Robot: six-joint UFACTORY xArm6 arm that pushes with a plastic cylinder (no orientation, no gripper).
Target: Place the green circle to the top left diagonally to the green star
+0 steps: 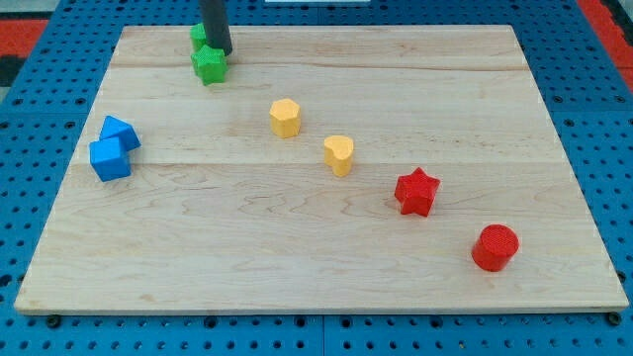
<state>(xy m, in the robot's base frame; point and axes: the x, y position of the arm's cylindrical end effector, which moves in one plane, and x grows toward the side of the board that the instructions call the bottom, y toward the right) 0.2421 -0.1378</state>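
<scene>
We find our tip (221, 51) at the view's top left of the desk (316, 277), wedged among the two green blocks. The tool is a bare rod with nothing to clench or release; it grasps nothing and only presses sideways. The green star (210, 66) lies just below and slightly left of the tip, touching or nearly touching it. The green circle (198, 35) sits just above and left of the tip, partly hidden behind the rod, so its shape cannot be confirmed. We judge the circle already lies up and left of the star, close against it. Any coming push turns on this: the circle lies leftward of the tip, the star below.
</scene>
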